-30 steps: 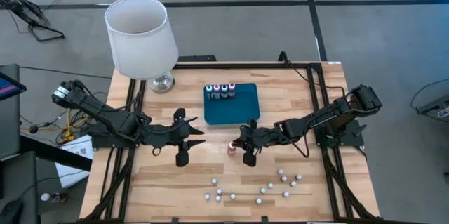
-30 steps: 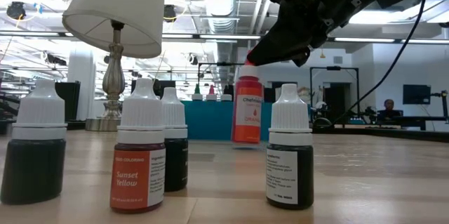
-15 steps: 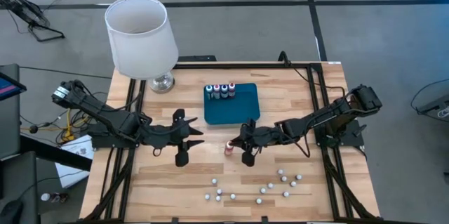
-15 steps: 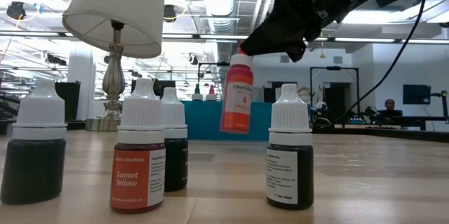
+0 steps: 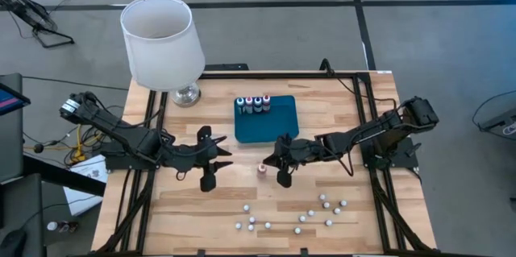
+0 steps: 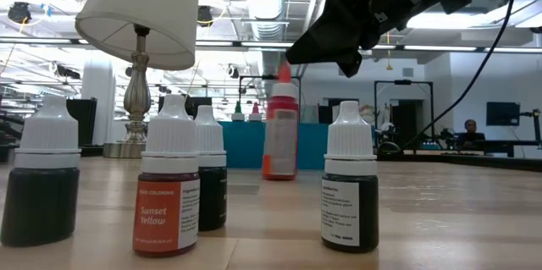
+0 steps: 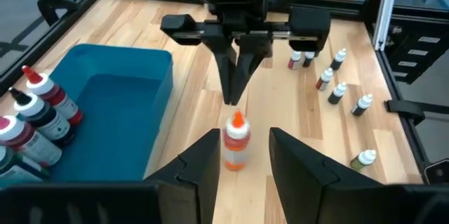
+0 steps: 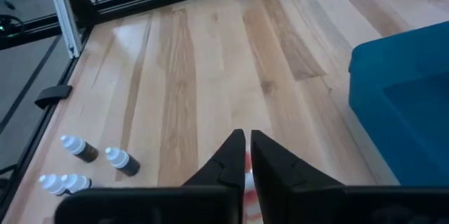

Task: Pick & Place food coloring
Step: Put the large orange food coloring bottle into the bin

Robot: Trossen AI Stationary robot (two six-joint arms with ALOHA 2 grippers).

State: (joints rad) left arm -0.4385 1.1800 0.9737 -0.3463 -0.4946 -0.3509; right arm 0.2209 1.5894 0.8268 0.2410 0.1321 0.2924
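An orange food coloring bottle [image 5: 262, 169] stands upright on the worktop near its middle, just off the front edge of the teal tray [image 5: 270, 126]; its white cap is on, showing an orange nozzle tip. In the low view the same bottle [image 6: 280, 128] rests on the wood with the right gripper [image 6: 326, 46] above and just beside it, apart from the bottle. The right gripper [image 5: 278, 160] sits immediately beside the bottle toward the worktop's right edge, and its fingers [image 8: 235, 155] are pressed nearly together with only a thin slit between them, holding nothing. The left gripper [image 5: 216, 159] hangs over the worktop on the bottle's other side, its fingers [image 7: 203, 161] partly open and empty, the bottle [image 7: 235, 142] showing between them farther off.

Four bottles [image 5: 252, 103] stand in a row inside the tray along its rear wall. Many small white-capped bottles [image 5: 322, 209] are scattered near the worktop's front edge, mostly toward the front right corner. A table lamp [image 5: 161, 43] with a white shade stands at the rear left corner.
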